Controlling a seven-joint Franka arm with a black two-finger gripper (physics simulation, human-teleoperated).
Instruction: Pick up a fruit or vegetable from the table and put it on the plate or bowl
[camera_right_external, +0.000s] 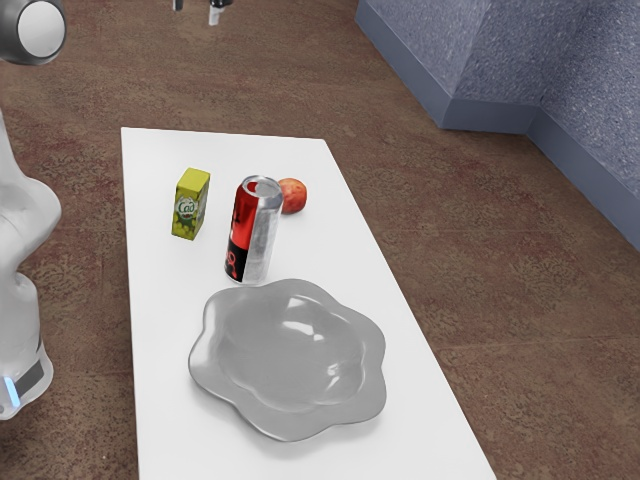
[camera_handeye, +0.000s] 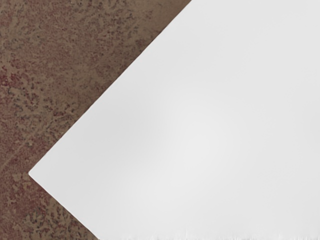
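A small red-orange fruit (camera_right_external: 293, 195) lies on the white table (camera_right_external: 150, 160), just behind and to the exterior view's right of a red and silver can (camera_right_external: 252, 230). In front of the can sits a wide grey plate (camera_right_external: 288, 355) with a wavy rim, with nothing on it. My gripper (camera_right_external: 197, 8) hangs high above the table's far end, at the top edge of the exterior view; its two fingertips stand apart with nothing between them. The wrist view looks down on a corner of the table (camera_handeye: 210, 140).
A yellow-green juice box (camera_right_external: 190, 203) stands upright to the exterior view's left of the can. Brown carpet floor (camera_handeye: 60, 65) surrounds the table. A blue-grey wall base (camera_right_external: 520, 70) runs along the back right. The arm's white base (camera_right_external: 20, 300) stands at the left.
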